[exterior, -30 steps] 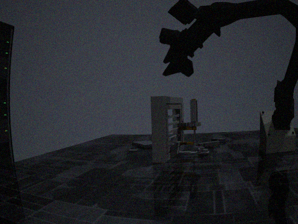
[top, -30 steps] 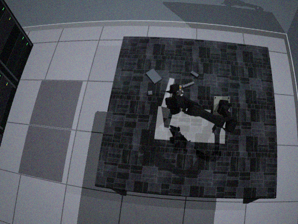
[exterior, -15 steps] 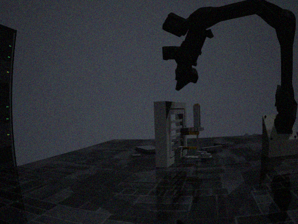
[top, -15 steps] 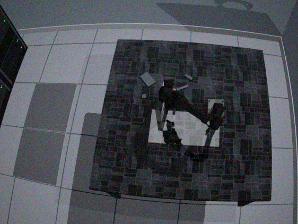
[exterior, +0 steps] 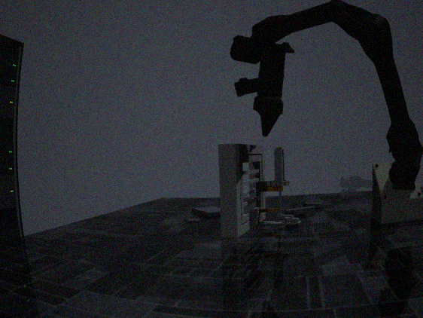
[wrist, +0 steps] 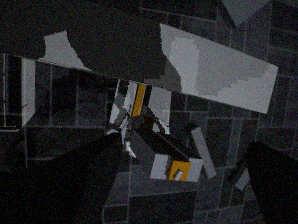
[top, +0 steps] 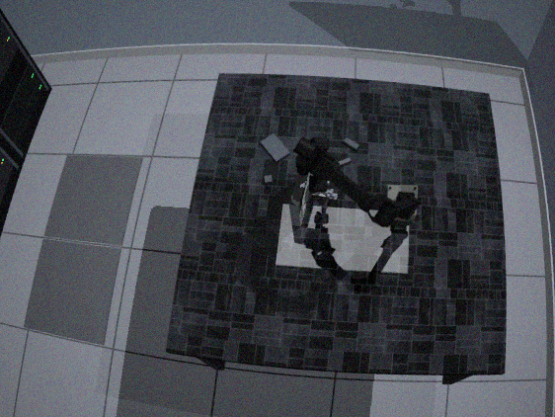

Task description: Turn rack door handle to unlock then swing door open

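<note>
The pale rack frame (exterior: 229, 188) (wrist: 225, 75) stands upright on the table. Its slatted front faces the arm's base. The door's thin outline shows close in front of it; how far it is turned is hard to tell. The grey upright handle (exterior: 279, 166) (wrist: 159, 166) stands out from the front on orange-marked brackets (exterior: 270, 188). My gripper (exterior: 266, 135) (wrist: 184, 146) is open and empty, pointing down above the rack front and a little higher than the handle's top. In the wrist view the handle's top shows between and below the fingers. The arm hides much of the rack in the top view.
A flat grey box (top: 275, 147) (exterior: 206, 212) and a small block (top: 268, 179) lie behind the rack. Two small bars (top: 351, 143) (top: 344, 161) lie to its side. The arm's pale base plate (top: 395, 189) (exterior: 399, 211) stands on the table. The table's dark tiled top (top: 247, 306) extends around them.
</note>
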You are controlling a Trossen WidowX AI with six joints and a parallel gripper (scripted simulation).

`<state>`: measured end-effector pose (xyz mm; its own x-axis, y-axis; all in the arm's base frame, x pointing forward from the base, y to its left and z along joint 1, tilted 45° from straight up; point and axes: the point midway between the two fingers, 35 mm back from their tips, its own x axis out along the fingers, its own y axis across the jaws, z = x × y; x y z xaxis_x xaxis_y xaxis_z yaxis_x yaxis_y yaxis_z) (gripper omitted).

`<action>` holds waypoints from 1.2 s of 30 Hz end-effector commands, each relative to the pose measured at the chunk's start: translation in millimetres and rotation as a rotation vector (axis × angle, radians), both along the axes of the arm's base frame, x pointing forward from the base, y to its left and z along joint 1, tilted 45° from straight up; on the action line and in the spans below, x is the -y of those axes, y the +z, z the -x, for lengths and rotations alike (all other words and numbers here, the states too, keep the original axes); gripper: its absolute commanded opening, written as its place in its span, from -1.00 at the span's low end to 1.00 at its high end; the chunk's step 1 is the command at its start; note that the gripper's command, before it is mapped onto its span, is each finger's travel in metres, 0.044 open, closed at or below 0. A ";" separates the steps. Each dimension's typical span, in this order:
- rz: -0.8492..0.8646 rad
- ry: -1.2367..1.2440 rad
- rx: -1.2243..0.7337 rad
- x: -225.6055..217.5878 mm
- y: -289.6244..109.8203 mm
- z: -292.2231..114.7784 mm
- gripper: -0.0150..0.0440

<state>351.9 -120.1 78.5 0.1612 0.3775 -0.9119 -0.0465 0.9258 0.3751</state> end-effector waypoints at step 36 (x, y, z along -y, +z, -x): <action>-0.377 -0.059 -0.283 -2.0 -46.6 23.3 0.52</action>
